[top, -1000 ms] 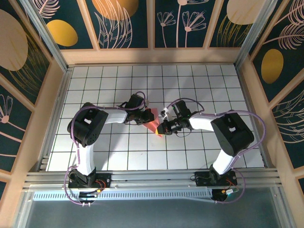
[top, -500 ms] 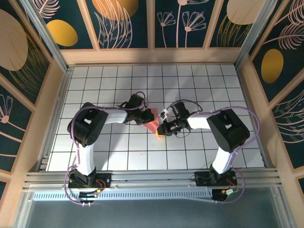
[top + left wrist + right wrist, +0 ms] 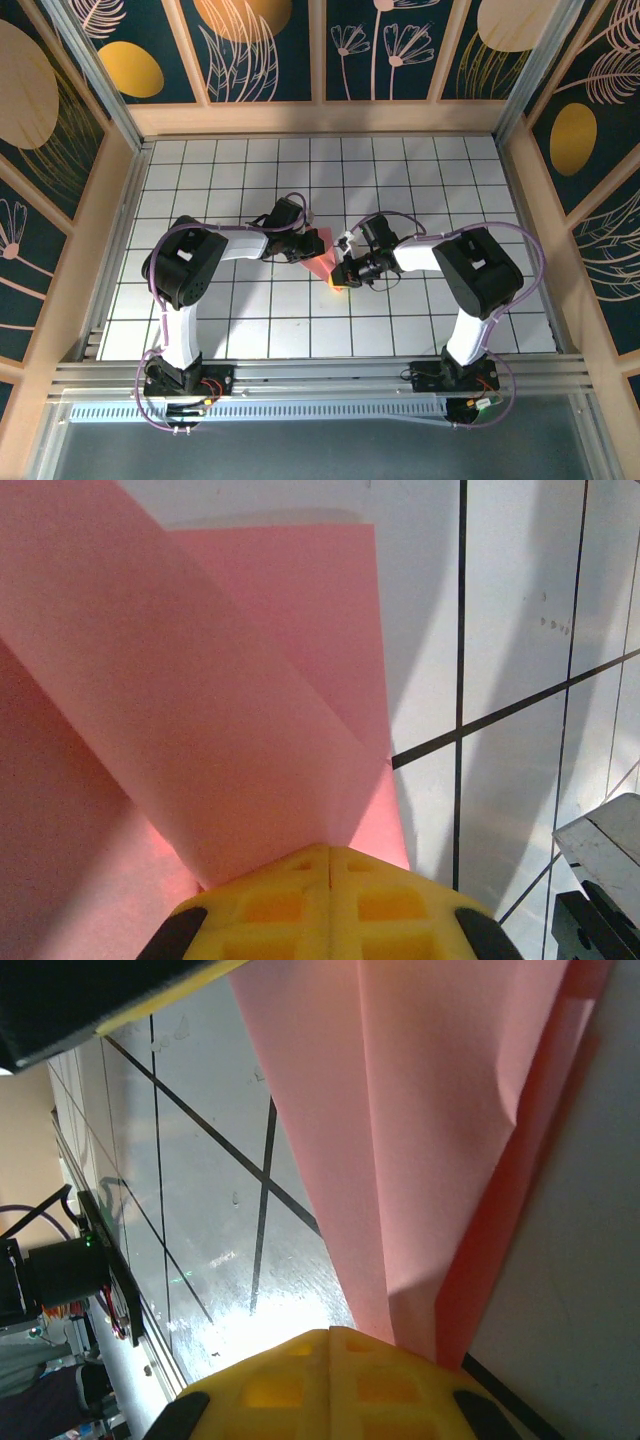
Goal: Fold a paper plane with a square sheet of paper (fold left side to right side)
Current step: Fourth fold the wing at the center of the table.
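The salmon-pink sheet of paper (image 3: 320, 256) lies partly folded in the middle of the grid table, between my two grippers. In the left wrist view its layers (image 3: 230, 680) overlap, with a raised flap running down to my left gripper (image 3: 330, 852). The yellow fingers are shut together, with their tips against the paper. My left gripper (image 3: 309, 248) meets the sheet from the left. My right gripper (image 3: 341, 274) comes from the right. It is shut (image 3: 330, 1336), and a narrow folded strip of paper (image 3: 430, 1140) reaches down to and under its tip.
White grid tiles (image 3: 400, 170) cover the table inside wooden walls (image 3: 320, 118). The right arm's elbow link (image 3: 480, 270) bulks to the right of the paper and the left arm's (image 3: 185, 265) to the left. An aluminium rail (image 3: 320, 375) runs along the near edge.
The right arm's elbow has drawn in a little to the left, its gripper moving down a little. The left arm and the sheet have hardly moved.
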### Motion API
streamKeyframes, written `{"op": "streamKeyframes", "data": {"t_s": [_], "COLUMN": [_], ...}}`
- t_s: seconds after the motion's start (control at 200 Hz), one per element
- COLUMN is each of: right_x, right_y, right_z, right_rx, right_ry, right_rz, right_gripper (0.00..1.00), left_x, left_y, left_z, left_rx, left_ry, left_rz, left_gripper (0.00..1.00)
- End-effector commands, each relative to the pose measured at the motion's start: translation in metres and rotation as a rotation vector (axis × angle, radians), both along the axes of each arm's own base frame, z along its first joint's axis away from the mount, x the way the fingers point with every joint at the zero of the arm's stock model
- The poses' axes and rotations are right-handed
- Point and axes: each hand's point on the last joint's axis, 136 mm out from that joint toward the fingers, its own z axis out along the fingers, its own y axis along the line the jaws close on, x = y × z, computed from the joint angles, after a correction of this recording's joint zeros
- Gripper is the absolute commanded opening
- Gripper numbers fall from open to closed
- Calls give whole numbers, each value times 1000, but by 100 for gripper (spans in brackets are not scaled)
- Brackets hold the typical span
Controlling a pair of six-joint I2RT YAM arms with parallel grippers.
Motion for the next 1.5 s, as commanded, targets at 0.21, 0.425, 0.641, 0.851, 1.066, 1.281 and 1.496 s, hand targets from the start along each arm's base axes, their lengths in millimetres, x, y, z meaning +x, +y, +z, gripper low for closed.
{"op": "streamKeyframes", "data": {"t_s": [0.21, 0.425, 0.641, 0.851, 1.066, 1.281, 1.496], "right_x": [-10, -12, -16, -18, -21, -33, -45], "right_y": [-5, -8, -7, -6, -8, -13, -21], "right_z": [-15, -19, -21, -22, -25, -27, -30], "right_rx": [-52, -71, -73, -72, -91, -106, -125], "right_ry": [28, 35, 44, 47, 57, 83, 104], "right_rz": [5, 5, 14, 22, 27, 38, 41], "right_gripper": [0, 0, 0, 0, 0, 0, 0], "left_x": [-20, -20, -20, -20, -20, -19, -18], "left_y": [31, 31, 31, 32, 32, 32, 33], "left_z": [-44, -44, -45, -45, -45, -46, -47], "left_rx": [166, 168, 170, 171, 175, 180, 184], "left_ry": [94, 92, 94, 94, 92, 91, 92], "left_rz": [31, 31, 31, 31, 33, 36, 39], "left_gripper": [0, 0, 0, 0, 0, 0, 0]}}
